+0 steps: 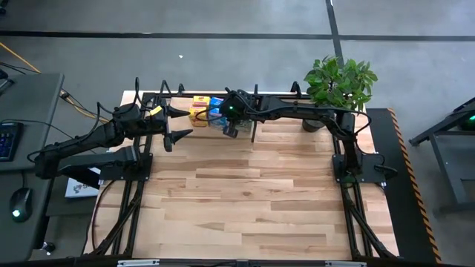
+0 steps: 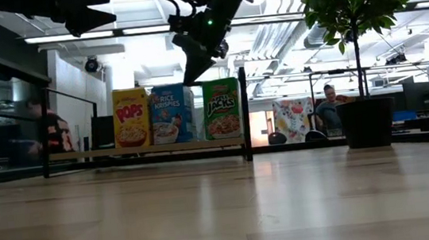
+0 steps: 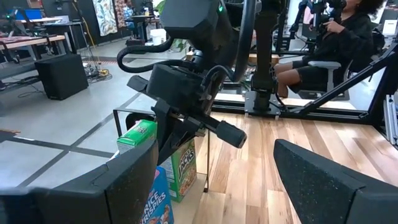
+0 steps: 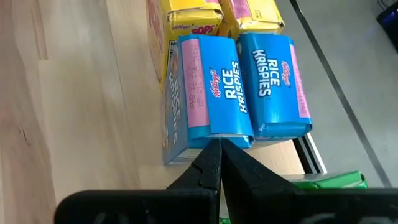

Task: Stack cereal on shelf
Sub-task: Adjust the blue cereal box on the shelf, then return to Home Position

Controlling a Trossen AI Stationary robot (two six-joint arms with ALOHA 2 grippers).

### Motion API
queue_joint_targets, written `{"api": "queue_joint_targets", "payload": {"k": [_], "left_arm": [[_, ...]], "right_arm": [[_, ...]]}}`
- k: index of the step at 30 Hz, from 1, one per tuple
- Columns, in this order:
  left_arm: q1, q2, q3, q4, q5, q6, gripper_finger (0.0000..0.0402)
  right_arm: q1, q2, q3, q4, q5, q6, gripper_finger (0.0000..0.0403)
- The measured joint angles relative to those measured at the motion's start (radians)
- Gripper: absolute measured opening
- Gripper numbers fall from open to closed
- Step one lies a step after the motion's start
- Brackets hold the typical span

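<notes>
Right gripper (image 2: 193,73), fingers pressed together and empty, points down over the blue boxes (image 4: 239,84); left gripper (image 1: 178,123) hovers spread open.

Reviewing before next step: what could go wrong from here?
1. The right gripper hangs with jaws shut just above the blue Rice Krispies boxes; a drop or sideways sweep could topple them.
2. The green box stands at the shelf end beside the upright divider, leaving little room for jaws.
3. The left gripper waits close by; the arms could collide.
</notes>
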Motion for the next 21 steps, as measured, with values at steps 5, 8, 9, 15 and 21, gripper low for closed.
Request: {"api": "queue_joint_targets", "payload": {"k": [5, 8, 9, 15, 21], "left_arm": [[0.000, 0.000, 0.000, -0.002, 0.000, 0.000, 0.0312], [0.000, 0.000, 0.000, -0.002, 0.000, 0.000, 0.0312], [0.000, 0.000, 0.000, -0.002, 0.000, 0.000, 0.0312], [0.000, 0.000, 0.000, 0.001, 0.000, -0.001, 0.0312], [0.001, 0.003, 0.000, -0.003, 0.000, -0.034, 0.0312]], "right_arm": [[0.002, -0.005, 0.000, -0.020, 0.000, -0.052, 0.0000], [0.004, -0.027, 0.000, -0.042, -0.021, -0.055, 0.0000], [0.004, -0.036, 0.000, -0.058, -0.039, -0.056, 0.0000], [0.007, -0.056, 0.001, -0.144, -0.152, -0.087, 0.0000], [0.022, -0.121, -0.133, -0.144, -0.213, -0.121, 0.0000]]}}
